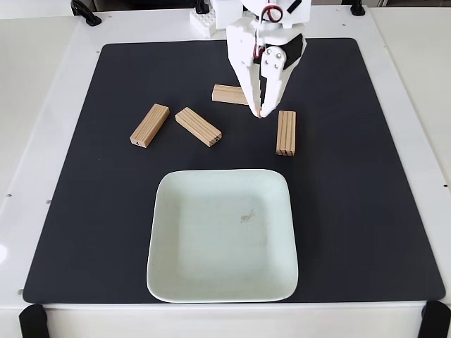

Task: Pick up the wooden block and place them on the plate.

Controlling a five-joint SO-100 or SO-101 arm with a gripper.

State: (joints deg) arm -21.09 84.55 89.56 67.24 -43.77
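White table (42, 141) under a black mat (352, 176) — plate (222, 282) bare, four wooden blocks (149, 125) on the mat. Gripper (259, 111) at the rear block (229, 94); jaws shut on nothing.

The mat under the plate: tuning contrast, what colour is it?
Plain matte black mat, seen in the fixed view.

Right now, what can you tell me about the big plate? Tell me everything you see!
The plate is big and square with rounded corners and a low raised rim. It is pale mint-white and looks like shiny ceramic. It lies flat on the black mat, near the mat's front edge. No blocks are in it yet; there is only a small grey smudge near its middle. Nothing touches it except the mat underneath. The four wooden blocks lie further back on the mat, apart from it.
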